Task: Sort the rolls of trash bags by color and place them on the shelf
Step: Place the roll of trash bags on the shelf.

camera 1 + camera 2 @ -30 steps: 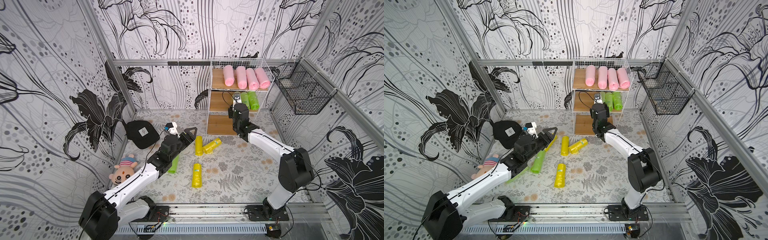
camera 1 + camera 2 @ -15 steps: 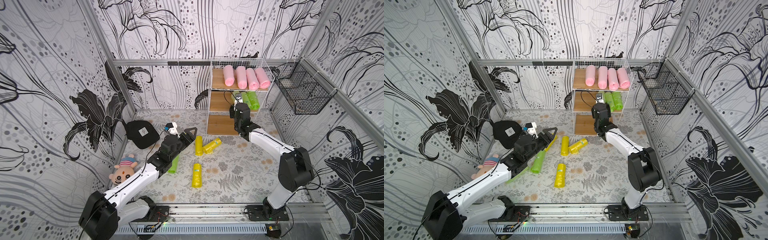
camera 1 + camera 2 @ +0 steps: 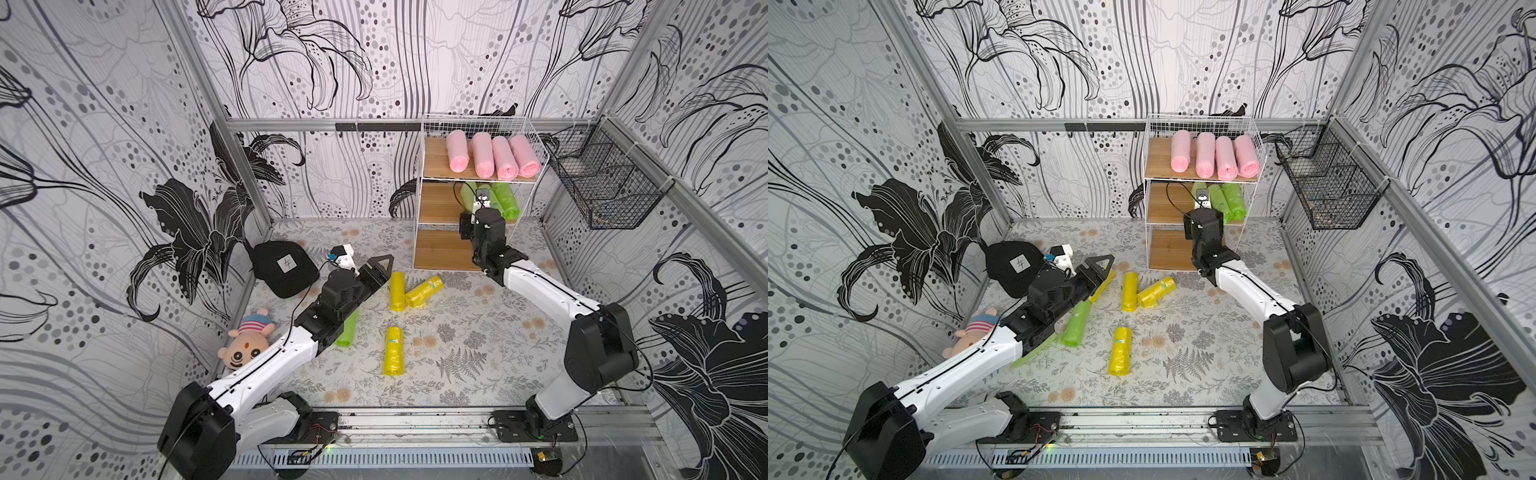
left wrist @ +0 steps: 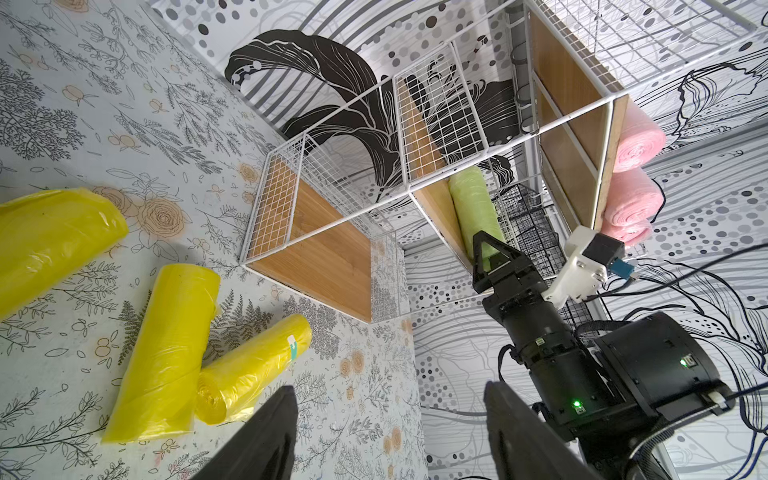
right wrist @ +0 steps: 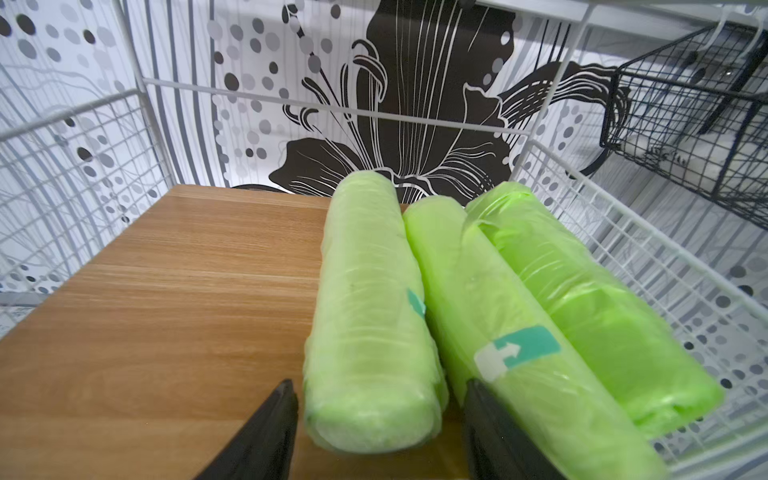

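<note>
Here, the right gripper (image 5: 379, 384) was positioned at the middle tier (image 5: 187, 291) of the white wire shelf (image 3: 440, 249). Its jaws were spread to either side of the near end of the leftmost green roll (image 5: 370, 311), with a narrow gap on each side and no pinch. That roll lay on the wooden board touching a labelled green roll (image 5: 490, 324), which touched a third green roll (image 5: 590, 316) beside the wire side panel. Four pink rolls (image 3: 492, 156) lay side by side on the top tier. The left gripper (image 4: 388, 386) hung well above the floor, jaws spread with nothing between them. Two touching yellow rolls (image 3: 397, 291) and a separate yellow roll (image 3: 393, 351) lay on the floor, and a floor-level green roll (image 3: 348, 330) lay partly under the left arm.
</note>
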